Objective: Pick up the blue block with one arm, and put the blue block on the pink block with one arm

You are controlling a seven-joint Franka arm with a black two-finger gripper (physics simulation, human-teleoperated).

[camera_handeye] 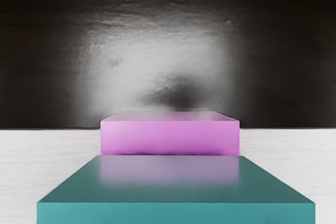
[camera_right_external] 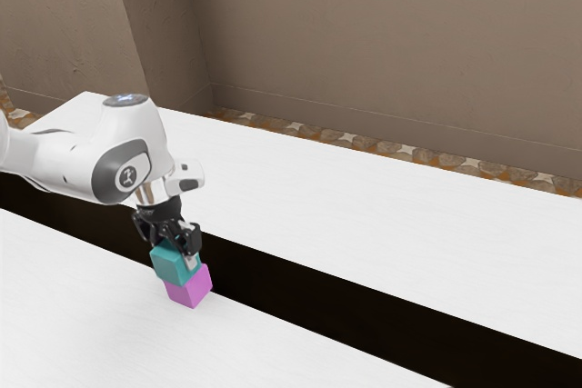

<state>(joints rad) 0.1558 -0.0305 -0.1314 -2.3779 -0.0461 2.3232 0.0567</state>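
Jaws are closing on the blue block [camera_right_external: 167,264] from two sides, holding it on or just above the pink block [camera_right_external: 189,286] near the worktop [camera_right_external: 82,333] edge but offset toward the exterior view's left, so releasing now is risking a tip-off.

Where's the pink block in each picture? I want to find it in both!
Exterior view: the pink block is low and left of centre, on the near white table at its edge by the dark gap, just beneath the blue block.
Wrist view: the pink block lies just beyond the blue block, in front of the dark gap.
Shared landmark: the blue block, which looks teal in both.
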